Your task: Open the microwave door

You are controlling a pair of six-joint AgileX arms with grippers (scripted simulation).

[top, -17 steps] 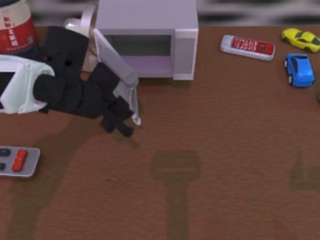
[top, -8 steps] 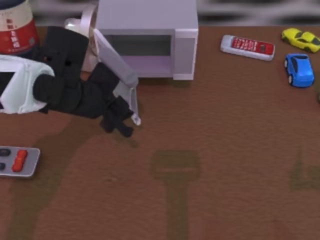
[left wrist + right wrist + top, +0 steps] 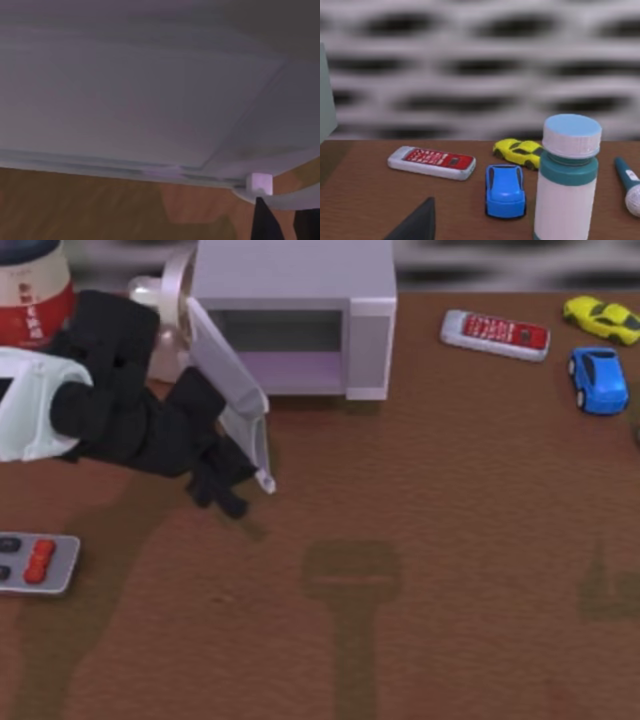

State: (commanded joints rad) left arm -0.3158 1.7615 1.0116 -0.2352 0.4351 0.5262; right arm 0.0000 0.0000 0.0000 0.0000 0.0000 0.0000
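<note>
- Top view: the microwave stands at the back of the desk, left of centre, its pale lilac interior exposed. The microwave door is hinged at the left and swung partly open toward the front-right, with its white bar handle at the free edge. My left end effector sits at that free edge, right against the handle, on the door's left side; whether its fingers are spread or pinching the handle I cannot tell here. A red-and-white can stands at the back left, a grey remote lies at the left edge, and a red phone, a yellow toy car and a blue toy car lie at the right.
- Left wrist view: the door panel fills most of the picture, very close, above the brown desk. One dark fingertip touches the handle just beneath its white mounting block.
- Right wrist view: my right arm shows only a dark edge; I cannot tell its end effector's state. It faces the phone, both cars and a white bottle.
</note>
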